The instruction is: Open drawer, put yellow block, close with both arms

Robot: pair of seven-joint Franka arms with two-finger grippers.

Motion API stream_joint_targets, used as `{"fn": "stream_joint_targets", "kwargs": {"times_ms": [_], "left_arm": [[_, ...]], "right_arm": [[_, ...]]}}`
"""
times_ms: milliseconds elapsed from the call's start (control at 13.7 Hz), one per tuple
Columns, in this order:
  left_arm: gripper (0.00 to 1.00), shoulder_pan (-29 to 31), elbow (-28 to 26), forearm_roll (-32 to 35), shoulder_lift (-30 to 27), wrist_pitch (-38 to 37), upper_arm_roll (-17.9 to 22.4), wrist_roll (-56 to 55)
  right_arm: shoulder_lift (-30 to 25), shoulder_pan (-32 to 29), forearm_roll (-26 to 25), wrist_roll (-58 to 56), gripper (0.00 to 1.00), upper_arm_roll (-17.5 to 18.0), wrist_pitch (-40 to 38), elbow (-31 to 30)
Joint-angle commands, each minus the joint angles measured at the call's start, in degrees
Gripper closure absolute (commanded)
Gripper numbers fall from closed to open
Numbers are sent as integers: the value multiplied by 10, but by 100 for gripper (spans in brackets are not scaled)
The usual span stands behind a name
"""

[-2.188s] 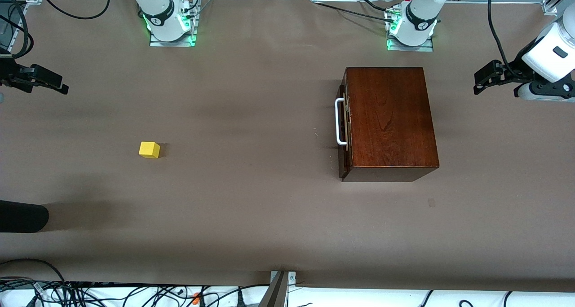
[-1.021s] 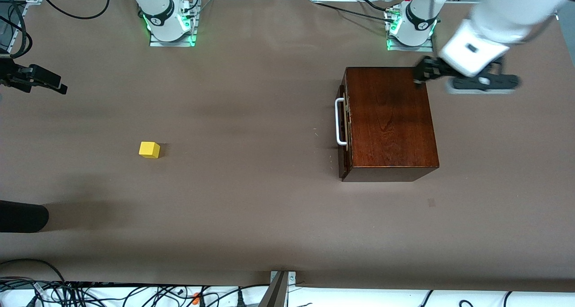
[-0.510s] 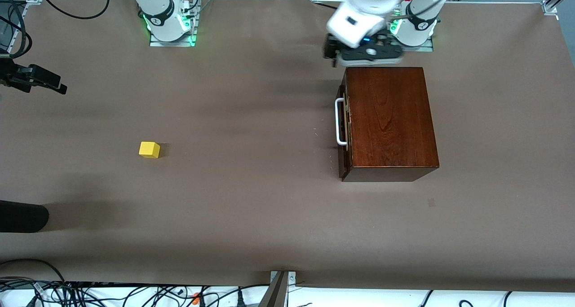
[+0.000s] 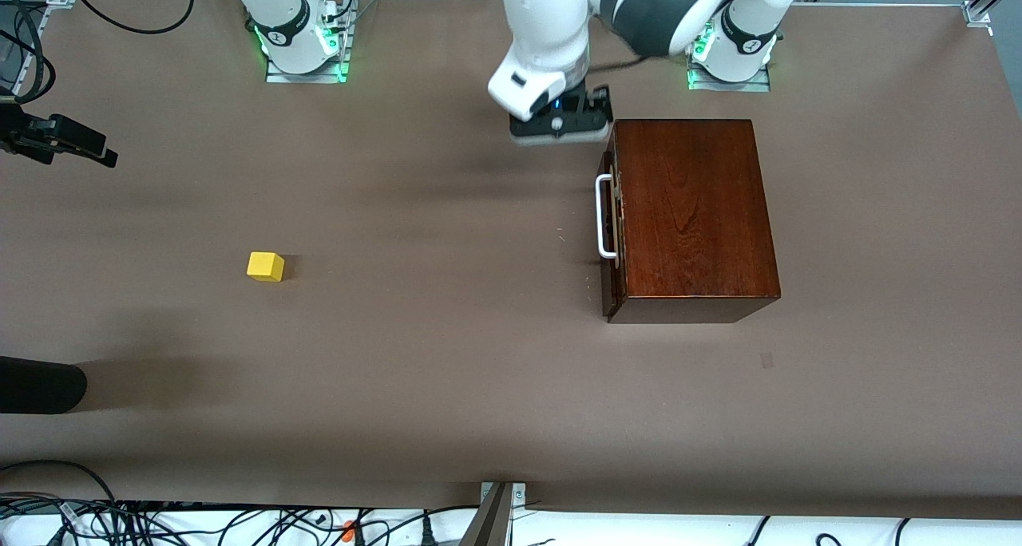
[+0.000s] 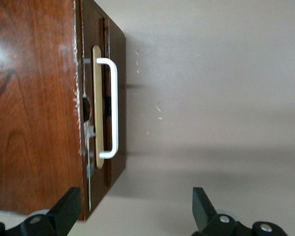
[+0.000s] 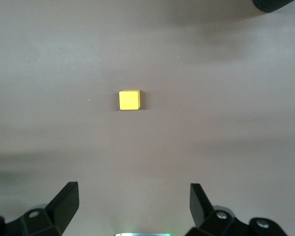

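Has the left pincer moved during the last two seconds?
Yes. The left pincer has swung from the table's edge at the left arm's end, over the wooden box, and now hangs open beside its corner near the handle.

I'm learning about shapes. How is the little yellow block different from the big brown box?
The yellow block is tiny and bright; the wooden box is much bigger and dark reddish-brown. The block is plain, while the box has a white handle on its drawer front. The block sits toward the right arm's end, the box toward the left arm's. Both rest on the table.
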Motion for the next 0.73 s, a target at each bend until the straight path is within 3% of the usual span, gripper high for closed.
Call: {"fn": "stream_joint_targets", "kwargs": {"times_ms": [0,365,656], "left_arm": [[0,1,-30,40,19,41,1,0],[0,20,-92,84,34,85,6,5],[0,24,-93,118,78,100,6,5]], "right_arm": [[-2,0,-2,-9,0,-2,-11,7],[-2,0,-2,-9,0,-2,-12,7],[-2,0,-2,-7,0,-4,-29,7]]}}
